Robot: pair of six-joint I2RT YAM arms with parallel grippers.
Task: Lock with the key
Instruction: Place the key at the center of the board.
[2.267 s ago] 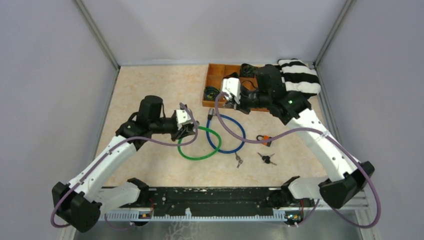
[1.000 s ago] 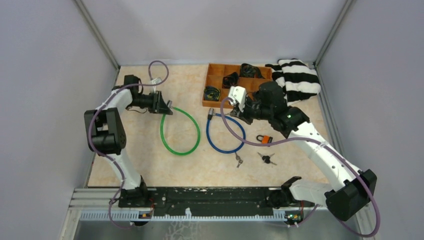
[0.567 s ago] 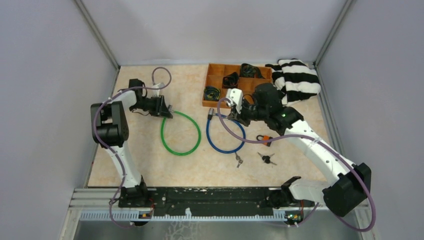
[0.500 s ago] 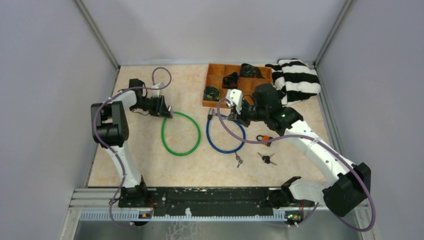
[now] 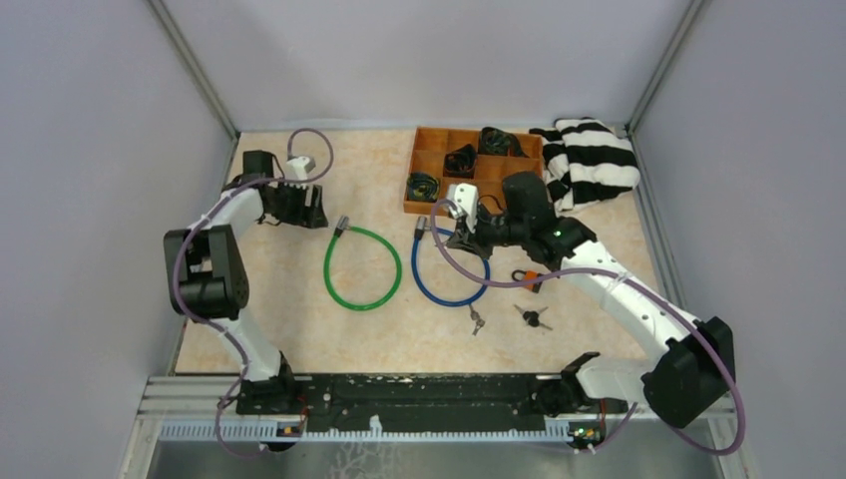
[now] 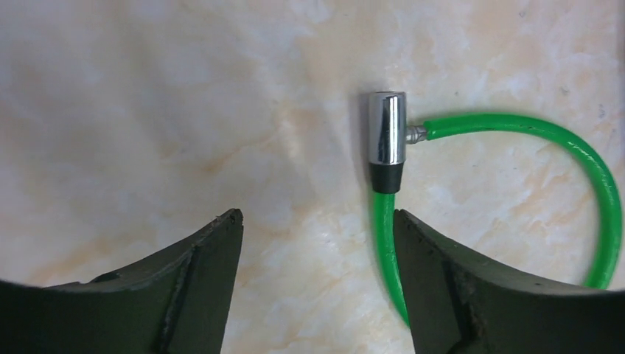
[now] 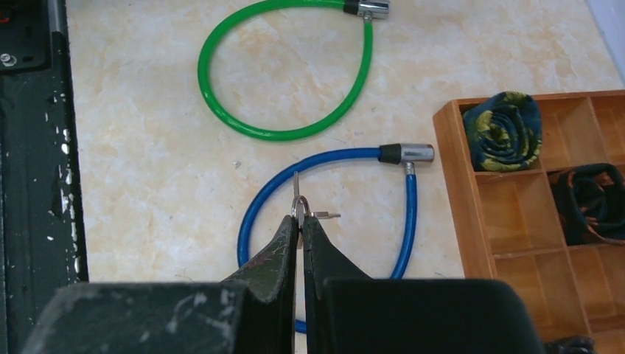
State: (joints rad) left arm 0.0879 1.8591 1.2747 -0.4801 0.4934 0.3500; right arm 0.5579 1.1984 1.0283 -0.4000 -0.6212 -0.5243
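Observation:
The green cable lock lies looped on the table, its silver head free in front of my left gripper. That gripper is open with nothing between its fingers; the green cable passes along the inner edge of the right finger. My right gripper is shut on a key ring with small keys, hovering over the blue cable lock. In the top view the right gripper sits above the blue cable lock's upper part, near its head.
An orange padlock and one loose key set lie right of the blue loop, another just below it. A wooden tray with rolled socks stands at the back, a striped cloth beside it. Grey walls enclose the table.
My left gripper has opened, let go of the green lock's head and drawn back to the left. The head now lies on the table. My right gripper moved down, still holding the key.

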